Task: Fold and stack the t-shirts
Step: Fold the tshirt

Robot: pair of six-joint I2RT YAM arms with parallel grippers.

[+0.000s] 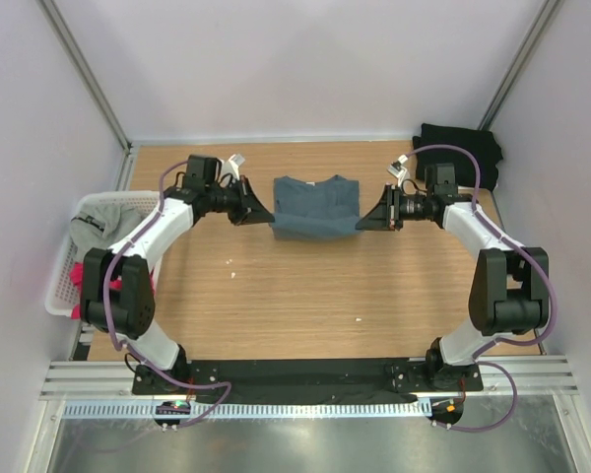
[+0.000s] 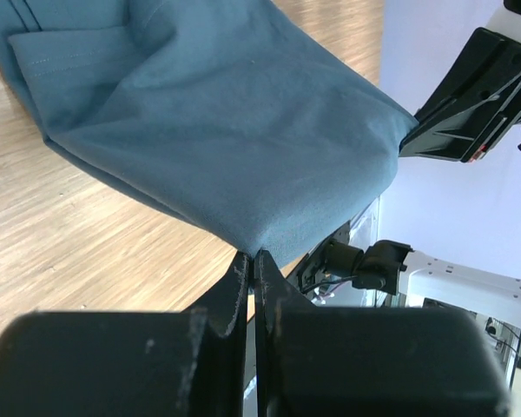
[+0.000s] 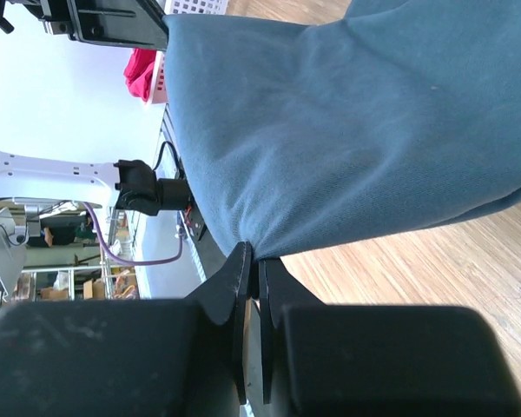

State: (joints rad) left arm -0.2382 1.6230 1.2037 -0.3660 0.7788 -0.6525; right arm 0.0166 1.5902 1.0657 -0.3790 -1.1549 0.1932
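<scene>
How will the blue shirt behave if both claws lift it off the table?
Probably floppy: the blue shirt drapes and creases between the left claw and right claw, each pinching an edge. Likely light, since thin pinches hold it. It may slip, as only a small bit of cloth sits in each claw.

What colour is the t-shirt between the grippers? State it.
Slate blue-grey t-shirt, plain; clearest in the left wrist view.

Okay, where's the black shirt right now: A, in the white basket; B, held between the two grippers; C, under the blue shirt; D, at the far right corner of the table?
D: the black shirt lies at the far right corner of the table, well apart from the blue-grey shirt mid-table.
</scene>
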